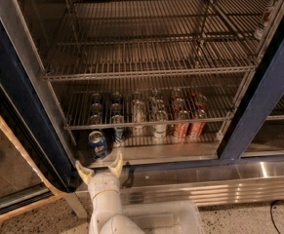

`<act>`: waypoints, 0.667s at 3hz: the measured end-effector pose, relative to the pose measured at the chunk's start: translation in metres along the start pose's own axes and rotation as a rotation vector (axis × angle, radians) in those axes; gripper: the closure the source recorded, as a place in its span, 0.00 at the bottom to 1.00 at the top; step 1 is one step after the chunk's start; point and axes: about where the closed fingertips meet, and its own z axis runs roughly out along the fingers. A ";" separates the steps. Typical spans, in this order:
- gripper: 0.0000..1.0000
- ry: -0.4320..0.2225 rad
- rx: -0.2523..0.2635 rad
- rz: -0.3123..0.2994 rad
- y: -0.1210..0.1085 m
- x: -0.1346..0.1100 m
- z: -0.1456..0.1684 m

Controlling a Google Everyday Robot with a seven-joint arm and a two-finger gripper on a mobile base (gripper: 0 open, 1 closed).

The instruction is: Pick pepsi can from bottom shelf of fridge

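The pepsi can (97,144) is blue with a silver top and stands upright at the front left of the bottom shelf (175,151) of the fridge (31,96). My gripper (100,166) sits just below and in front of the can, at the shelf's front strip. Its two pale fingers (84,171) are spread apart and hold nothing. The can stands a little above the gap between them.
Rows of cans fill the bottom shelf: dark ones at left, white-and-green cans (159,126) in the middle, red cans (181,126) at right. Bare wire racks (151,57) above. The open glass door (10,145) is at left, the ribbed steel base panel (214,184) below.
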 end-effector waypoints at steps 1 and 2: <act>0.20 0.030 -0.018 0.016 0.006 0.014 0.016; 0.28 0.031 -0.039 0.029 0.013 0.022 0.032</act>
